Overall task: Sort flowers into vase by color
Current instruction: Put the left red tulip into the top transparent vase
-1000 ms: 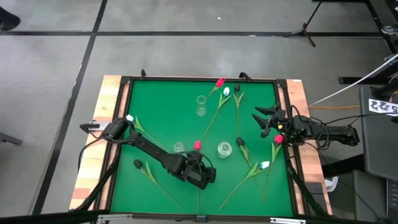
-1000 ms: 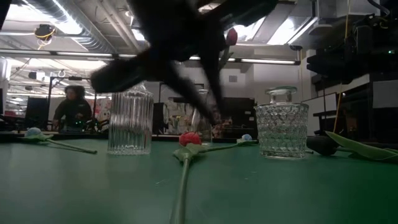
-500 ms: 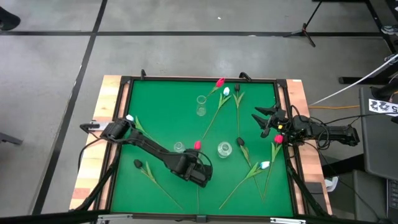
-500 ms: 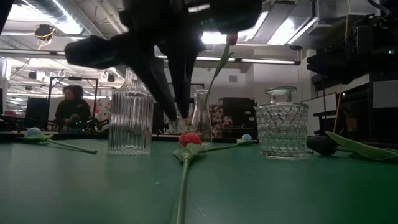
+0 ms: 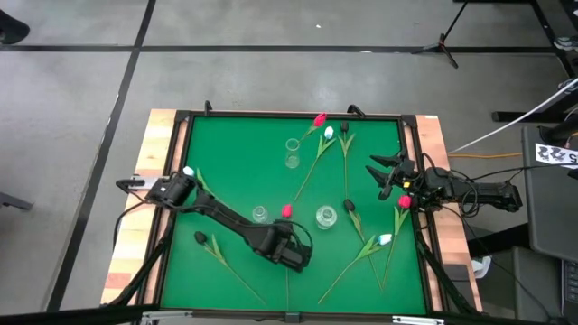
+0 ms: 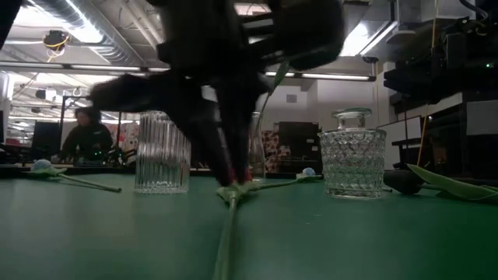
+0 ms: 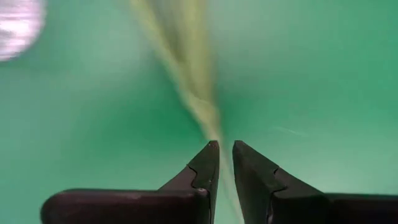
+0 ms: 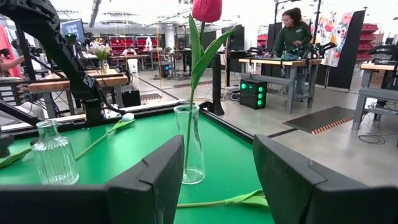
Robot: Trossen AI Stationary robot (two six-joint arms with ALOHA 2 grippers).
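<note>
Apart from a label with a number at the right edge of the high view, no text, label, brand or number can be read anywhere here.

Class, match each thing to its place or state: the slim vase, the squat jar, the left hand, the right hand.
Things:
1. slim clear glass vase
2. squat cut-glass jar
3. left hand
4. right hand

States:
A. stands with no flower in it
B. open, holding nothing, near the right edge of the green mat
C. holds the standing red tulip
D. slightly open at the stem of the lying red tulip

Pairs: 1-C, 2-A, 3-D, 4-B.
</note>
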